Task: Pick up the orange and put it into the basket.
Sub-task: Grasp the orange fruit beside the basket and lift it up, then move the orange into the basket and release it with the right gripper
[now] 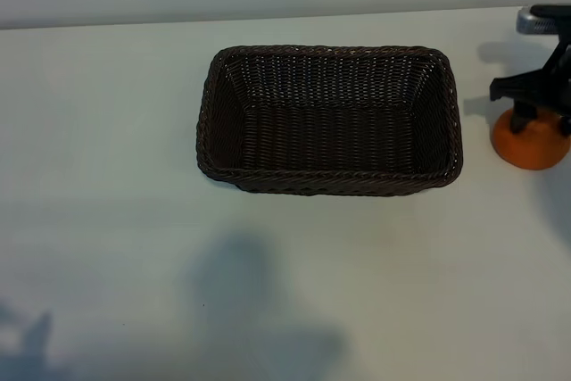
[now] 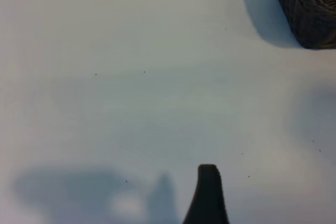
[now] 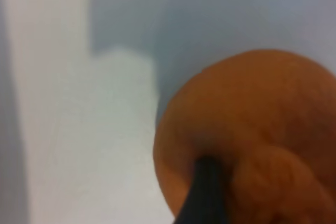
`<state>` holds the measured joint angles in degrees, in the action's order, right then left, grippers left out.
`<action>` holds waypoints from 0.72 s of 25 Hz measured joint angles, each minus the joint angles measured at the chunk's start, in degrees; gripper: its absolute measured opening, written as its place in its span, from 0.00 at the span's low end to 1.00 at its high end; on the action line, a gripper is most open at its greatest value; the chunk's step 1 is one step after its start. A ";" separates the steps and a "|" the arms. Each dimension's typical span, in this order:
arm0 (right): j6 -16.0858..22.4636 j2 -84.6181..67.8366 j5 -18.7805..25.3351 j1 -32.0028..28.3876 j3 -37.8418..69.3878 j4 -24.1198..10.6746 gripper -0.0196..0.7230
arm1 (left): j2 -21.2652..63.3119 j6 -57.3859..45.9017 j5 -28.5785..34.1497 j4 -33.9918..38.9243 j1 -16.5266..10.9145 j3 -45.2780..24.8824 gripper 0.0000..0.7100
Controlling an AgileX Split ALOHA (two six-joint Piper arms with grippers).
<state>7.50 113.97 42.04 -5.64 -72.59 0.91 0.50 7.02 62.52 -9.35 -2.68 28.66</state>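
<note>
Right gripper (image 1: 535, 106): jaws spread wide, poised directly over the orange (image 1: 532, 142), nothing gripped.
Orange: on the white table (image 1: 107, 131), just right of the wicker basket (image 1: 205, 122).
Left gripper (image 2: 208, 192): wide open, holding nothing.

The orange (image 1: 530, 142) lies on the table (image 1: 107, 176) right of the basket (image 1: 328, 183).

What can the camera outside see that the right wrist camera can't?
Only the exterior view shows the whole basket, with nothing in it, and the right gripper open over the orange, which sits on the table beside the basket. Only the right wrist view shows the orange's bumpy knob up close, next to a dark gripper fingertip. Both show the orange and the table.
</note>
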 joint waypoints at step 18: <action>-0.76 -1.93 3.79 0.00 -0.72 0.17 0.15 | 0.00 0.00 0.00 0.00 0.00 0.00 0.84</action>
<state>6.74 112.04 45.83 -5.64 -73.31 1.08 0.50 7.02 62.52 -9.35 -2.68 28.66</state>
